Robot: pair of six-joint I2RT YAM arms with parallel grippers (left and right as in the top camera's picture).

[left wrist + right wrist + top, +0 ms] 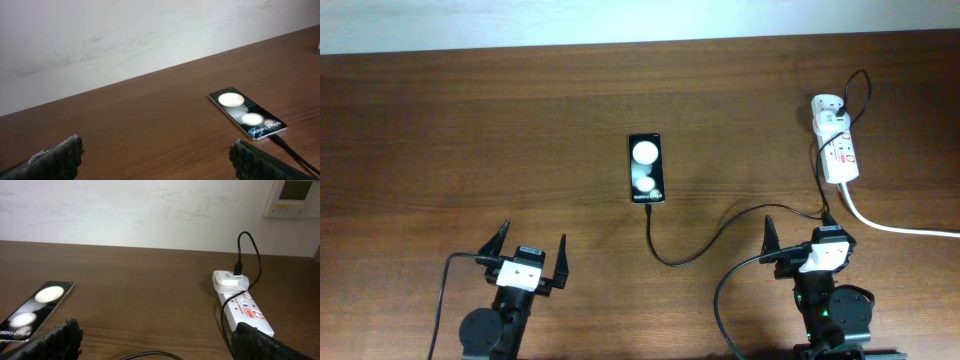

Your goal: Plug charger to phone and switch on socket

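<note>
The black phone (647, 167) with two white circles lies flat at the table's middle; it also shows in the left wrist view (247, 114) and the right wrist view (35, 307). The thin black charger cable (705, 243) meets the phone's near end and runs right to a white plug adapter (827, 107) in the white socket strip (839, 151), seen in the right wrist view (244, 306). My left gripper (531, 252) is open and empty near the front edge, left of the phone. My right gripper (800, 237) is open and empty, in front of the socket.
The socket's thick white cord (900, 227) runs off to the right edge. A white wall unit (294, 196) hangs on the wall behind the table. The robots' thicker black cables (722, 300) loop near the arm bases.
</note>
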